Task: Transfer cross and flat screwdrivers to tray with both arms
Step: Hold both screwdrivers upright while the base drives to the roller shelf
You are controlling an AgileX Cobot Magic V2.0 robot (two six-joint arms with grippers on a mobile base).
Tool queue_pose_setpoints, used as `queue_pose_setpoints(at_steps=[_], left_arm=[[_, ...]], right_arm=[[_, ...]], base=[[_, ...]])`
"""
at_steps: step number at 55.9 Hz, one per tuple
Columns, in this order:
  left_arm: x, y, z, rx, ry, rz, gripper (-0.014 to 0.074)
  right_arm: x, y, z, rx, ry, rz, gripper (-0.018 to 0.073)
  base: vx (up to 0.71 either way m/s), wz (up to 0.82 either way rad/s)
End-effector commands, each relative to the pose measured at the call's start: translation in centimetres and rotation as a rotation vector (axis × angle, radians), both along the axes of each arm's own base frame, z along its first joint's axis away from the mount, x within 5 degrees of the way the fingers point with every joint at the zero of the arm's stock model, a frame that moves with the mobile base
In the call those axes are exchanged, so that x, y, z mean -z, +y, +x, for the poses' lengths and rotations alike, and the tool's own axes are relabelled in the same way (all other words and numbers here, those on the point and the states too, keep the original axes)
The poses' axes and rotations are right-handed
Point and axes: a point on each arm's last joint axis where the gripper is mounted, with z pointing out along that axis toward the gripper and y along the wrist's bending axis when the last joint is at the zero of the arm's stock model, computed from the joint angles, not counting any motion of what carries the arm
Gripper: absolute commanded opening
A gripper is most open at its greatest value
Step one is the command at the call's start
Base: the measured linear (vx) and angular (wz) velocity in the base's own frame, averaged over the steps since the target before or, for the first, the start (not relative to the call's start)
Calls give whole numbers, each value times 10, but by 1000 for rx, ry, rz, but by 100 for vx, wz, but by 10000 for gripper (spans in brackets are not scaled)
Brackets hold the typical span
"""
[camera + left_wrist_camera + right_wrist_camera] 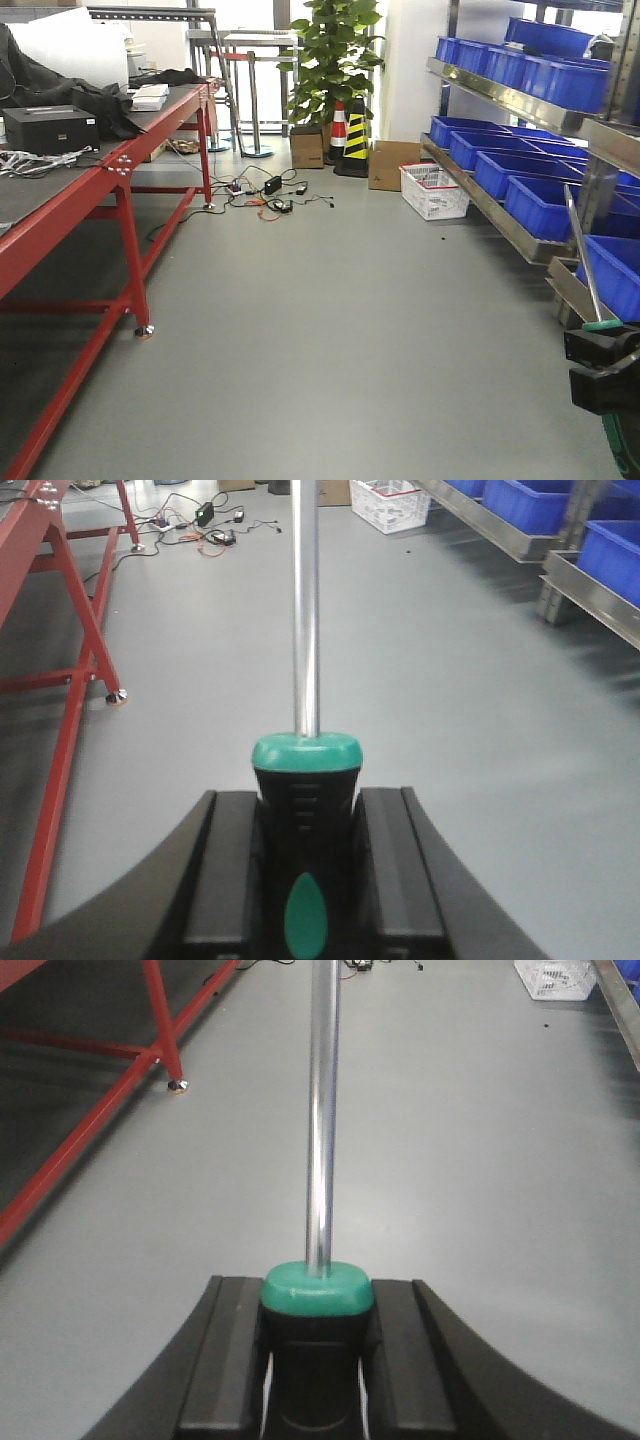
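Note:
My left gripper (307, 810) is shut on a screwdriver (306, 760) with a black and green handle; its steel shaft points up and away over the grey floor, tip out of frame. My right gripper (317, 1305) is shut on a second screwdriver (320, 1160) of the same kind, shaft also pointing forward. In the front view the right gripper (600, 365) shows at the lower right edge with its screwdriver (583, 255) slanting up. The left gripper is outside the front view. Which driver is cross or flat cannot be told. No tray shows.
A long red-framed table (120, 165) runs along the left with a black box (50, 128) and cables on it. Shelves with blue bins (520, 170) line the right. A white basket (434, 190), cardboard boxes, a striped cone (355, 135), a plant and floor cables lie ahead.

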Motion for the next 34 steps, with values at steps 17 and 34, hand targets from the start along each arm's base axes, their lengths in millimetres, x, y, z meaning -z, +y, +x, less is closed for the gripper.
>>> queue_pose_setpoints(at_steps=[17,34], left_arm=[[-18,-1,-1,20,-117,-32,0],[-18,-1,-1,20,-117,-32,0]], right_arm=[[-21,0,-1,-7,-132,20,-8],[-20,0,0,-7,-131,19,-8]], base=[[56,1],[51,-35]])
